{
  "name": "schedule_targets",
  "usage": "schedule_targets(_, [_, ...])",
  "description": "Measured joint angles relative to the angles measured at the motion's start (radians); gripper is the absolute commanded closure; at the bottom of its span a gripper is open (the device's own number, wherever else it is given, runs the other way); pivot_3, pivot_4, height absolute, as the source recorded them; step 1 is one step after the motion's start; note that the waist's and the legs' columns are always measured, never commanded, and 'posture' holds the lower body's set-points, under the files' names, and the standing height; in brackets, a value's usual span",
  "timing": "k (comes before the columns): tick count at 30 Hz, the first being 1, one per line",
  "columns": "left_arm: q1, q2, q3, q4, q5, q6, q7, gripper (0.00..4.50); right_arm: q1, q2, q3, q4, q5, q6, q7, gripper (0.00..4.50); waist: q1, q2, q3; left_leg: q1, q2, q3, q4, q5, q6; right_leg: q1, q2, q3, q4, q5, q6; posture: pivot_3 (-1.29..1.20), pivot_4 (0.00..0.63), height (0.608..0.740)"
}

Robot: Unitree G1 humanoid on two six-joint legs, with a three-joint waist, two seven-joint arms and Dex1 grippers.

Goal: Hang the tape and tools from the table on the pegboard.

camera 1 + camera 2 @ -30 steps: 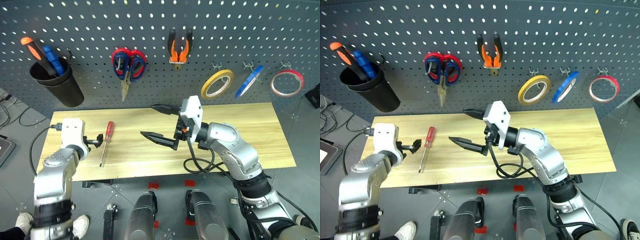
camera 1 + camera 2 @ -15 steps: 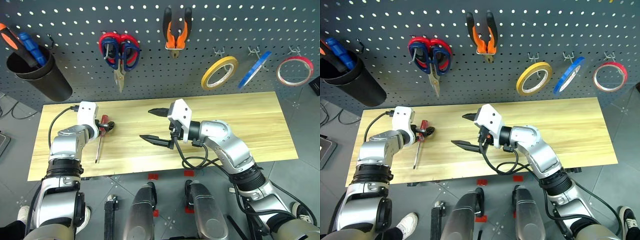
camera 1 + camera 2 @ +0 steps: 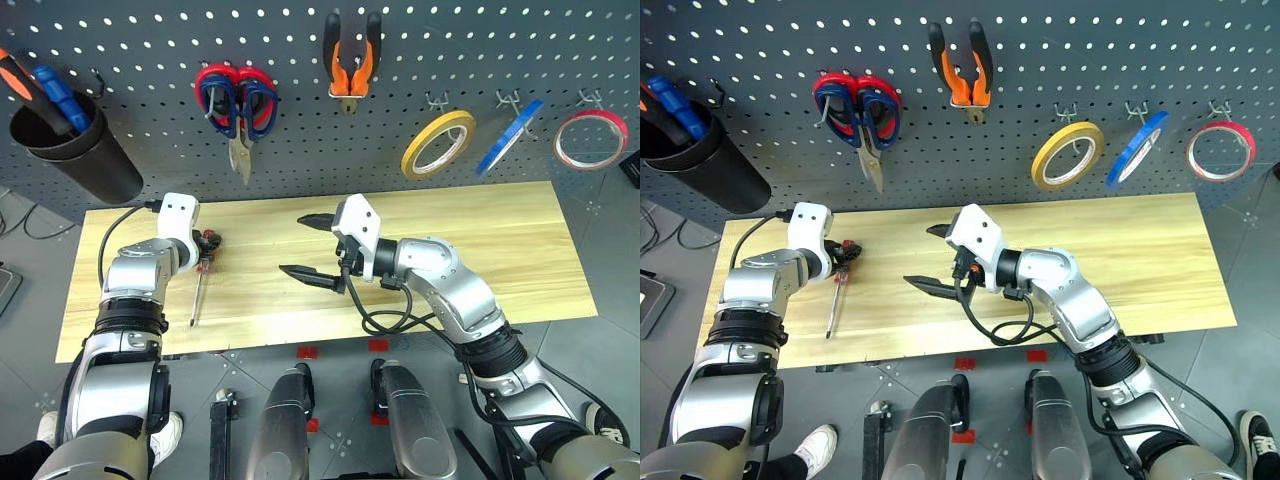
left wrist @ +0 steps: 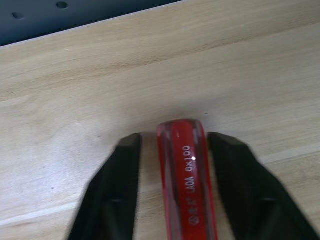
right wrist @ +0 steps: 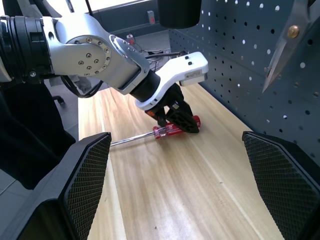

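Left end effector (image 4: 172,150) open around screwdriver (image 4: 187,180)

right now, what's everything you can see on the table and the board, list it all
screwdriver: 1, red handle, lying on the table's left part
table: 1, light wood, below the pegboard
pegboard: 1, dark grey, behind the table
scissors: 1 pair, red and dark blue handles, hung on the upper left of the pegboard
pliers: 1, orange handles, hung at top centre
tape rolls: 3, yellow, blue, red, hung in a row on the right
cup: 1, black, on the pegboard's far left, holding orange and blue handled tools
left gripper: fingers either side of the screwdriver's red handle
right gripper: open, above the table's middle
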Motion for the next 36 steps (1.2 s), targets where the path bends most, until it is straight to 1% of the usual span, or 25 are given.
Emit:
schedule_targets(1, [-0.001, 0.002, -0.001, 0.000, 0.001, 0.001, -0.001, 3.58, -0.002, 0.003, 0.000, 0.004, -0.001, -0.001, 0.000, 0.00, 0.000, 0.000, 0.000, 0.000, 0.000, 0.000, 0.000, 0.000, 0.000, 0.000, 0.000, 0.000, 0.000, 0.000, 0.000, -0.13, 0.510, 0.740])
schedule_targets(4, [-0.001, 0.005, -0.001, 0.000, 0.001, 0.004, -0.008, 3.58, -0.006, 0.008, -0.001, 0.019, -0.004, -0.005, 0.002, 0.00, 0.000, 0.000, 0.000, 0.000, 0.000, 0.001, 0.000, 0.000, 0.000, 0.000, 0.000, 0.000, 0.000, 0.000, 0.000, -0.12, 0.502, 0.740])
schedule_targets(7, [0.012, 0.009, -0.001, -0.025, 0.001, 0.019, -0.012, 3.58, -0.006, 0.010, -0.003, 0.029, -0.005, -0.016, 0.003, 0.00, -0.001, 0.000, 0.000, 0.000, 0.000, 0.001, -0.001, 0.000, 0.000, -0.001, -0.001, 0.000, -0.001, 0.000, 0.000, -0.13, 0.467, 0.740])
schedule_targets(9, [0.057, 0.014, -0.005, -0.098, 0.002, 0.036, -0.016, 3.58, -0.009, 0.013, -0.015, 0.029, -0.003, -0.019, 0.004, 0.00, -0.003, 0.000, 0.000, 0.000, 0.000, 0.001, -0.001, 0.000, -0.001, -0.001, -0.001, 0.001, -0.001, 0.000, 0.000, -0.13, 0.441, 0.740])
schedule_targets(13, [0.209, 0.028, -0.057, -0.329, 0.027, 0.051, -0.024, 3.58, -0.004, 0.011, -0.054, 0.021, 0.022, -0.019, 0.013, 0.00, -0.003, -0.002, -0.003, -0.002, 0.000, 0.001, -0.002, 0.001, -0.002, -0.004, -0.002, 0.000, -0.001, 0.000, 0.000, -0.13, 0.379, 0.740])
schedule_targets(14, [0.269, 0.039, -0.082, -0.425, 0.046, 0.054, -0.024, 3.58, 0.009, 0.003, -0.072, 0.007, 0.039, -0.018, 0.021, 0.00, -0.003, -0.004, -0.005, -0.003, 0.000, 0.001, -0.002, 0.001, -0.002, -0.005, -0.003, 0.000, -0.001, 0.000, 0.000, -0.13, 0.371, 0.740])
schedule_targets(16, [0.351, 0.042, -0.107, -0.586, 0.067, 0.082, -0.010, 3.58, 0.049, -0.018, -0.107, -0.040, 0.078, -0.011, 0.034, 0.00, 0.000, -0.006, -0.009, -0.005, 0.000, 0.001, -0.003, 0.001, -0.002, -0.006, -0.003, 0.000, -0.002, 0.000, 0.000, -0.12, 0.330, 0.740])
schedule_targets(18, [0.410, 0.041, -0.112, -0.739, 0.084, 0.122, 0.015, 3.58, 0.089, -0.030, -0.141, -0.080, 0.119, 0.007, 0.043, 0.00, 0.007, -0.010, -0.016, -0.007, 0.000, -0.001, -0.002, 0.001, -0.003, -0.006, -0.003, -0.001, -0.002, 0.000, 0.000, -0.12, 0.298, 0.740])
schedule_targets(19, [0.415, 0.040, -0.112, -0.770, 0.087, 0.129, 0.019, 3.58, 0.095, -0.031, -0.147, -0.089, 0.129, 0.009, 0.043, 0.00, 0.008, -0.010, -0.019, -0.007, 0.000, -0.002, -0.002, 0.001, -0.003, -0.006, -0.003, -0.001, -0.002, 0.000, 0.000, -0.12, 0.289, 0.740])
schedule_targets(24, [0.496, -0.002, -0.113, -1.145, 0.142, 0.184, 0.105, 3.58, 0.120, -0.008, -0.208, -0.173, 0.226, 0.037, 0.022, 0.00, 0.009, -0.012, -0.063, -0.014, -0.001, -0.005, -0.001, 0.002, -0.005, -0.010, -0.003, -0.003, -0.004, 0.001, -0.001, -0.10, 0.229, 0.740])
schedule_targets(27, [0.500, -0.009, -0.111, -1.298, 0.184, 0.231, 0.149, 3.58, 0.114, 0.014, -0.235, -0.179, 0.251, 0.037, -0.012, 0.00, 0.008, -0.013, -0.097, -0.016, -0.001, -0.008, -0.002, 0.002, -0.005, -0.010, -0.002, -0.004, -0.006, 0.001, -0.001, -0.08, 0.206, 0.740])
schedule_targets(31, [0.463, -0.007, -0.108, -1.388, 0.251, 0.260, 0.199, 3.58, 0.093, 0.051, -0.259, -0.179, 0.281, 0.037, -0.048, 0.00, 0.011, -0.014, -0.128, -0.016, -0.001, -0.008, -0.003, 0.002, -0.005, -0.010, -0.001, -0.004, -0.006, 0.001, -0.001, -0.06, 0.182, 0.740])
schedule_targets(36, [0.404, -0.017, -0.107, -1.441, 0.312, 0.258, 0.249, 3.58, 0.064, 0.080, -0.261, -0.172, 0.287, 0.017, -0.067, 0.00, 0.018, -0.014, -0.162, -0.016, -0.002, -0.008, -0.004, 0.002, -0.005, -0.009, -0.001, -0.004, -0.008, 0.001, -0.001, -0.04, 0.159, 0.740])
